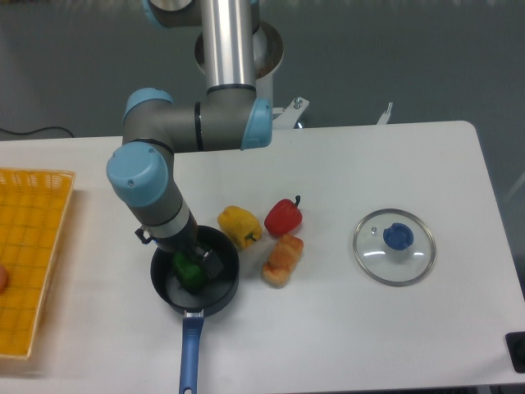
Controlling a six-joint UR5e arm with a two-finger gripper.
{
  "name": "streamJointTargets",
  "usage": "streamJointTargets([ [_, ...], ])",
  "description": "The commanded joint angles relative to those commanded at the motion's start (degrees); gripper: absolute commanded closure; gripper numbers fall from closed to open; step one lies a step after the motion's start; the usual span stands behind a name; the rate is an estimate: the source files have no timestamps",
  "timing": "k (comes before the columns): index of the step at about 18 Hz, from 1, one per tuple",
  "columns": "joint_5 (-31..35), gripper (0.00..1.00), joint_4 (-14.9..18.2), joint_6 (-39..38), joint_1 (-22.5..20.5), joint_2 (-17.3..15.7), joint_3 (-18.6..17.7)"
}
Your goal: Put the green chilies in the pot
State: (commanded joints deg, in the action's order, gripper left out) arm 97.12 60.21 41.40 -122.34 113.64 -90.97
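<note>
White table [369, 328] carries all items. The UR5e arm [152, 176] descends from the upper middle of the view, elbows to the left, and reaches down over the pot. A yellow mesh basket [29, 254] occupies the left edge of the table, well apart from the other items.

The pot [223, 287], black with a greyish inside, stands left of centre near the front; its blue handle [190, 353] points toward the front edge. A round glass lid with blue knob [394, 246] lies flat on the right side of the table, well apart from the pot.

The gripper [190, 264] is just above the pot. The green chilies sit within the pot rim, directly below the gripper's tips. Whether the jaws are clamped on the chilies or parted cannot be determined: the wrist covers them.

Yellow pepper [239, 225] lies just beside the pot's upper right rim. Red pepper [284, 217] lies just right of the yellow one. An orange-tan bread-like piece [282, 259] rests below the red pepper, near the pot's right side.
</note>
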Motion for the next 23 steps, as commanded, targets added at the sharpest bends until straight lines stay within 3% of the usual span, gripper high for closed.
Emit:
streamJointTargets([
  [5,0.5,0.0,-1.1,1.8,-3.4,-1.1,0.6],
  [15,-2.2,0.0,-1.7,25.1,-15.3,-2.8,0.7],
  [20,-4.9,0.0,-0.9,31.1,-20.9,-2.7,1.9],
  [23,-5.3,0.0,3.0,34.1,-23.8,-2.7,2.6],
])
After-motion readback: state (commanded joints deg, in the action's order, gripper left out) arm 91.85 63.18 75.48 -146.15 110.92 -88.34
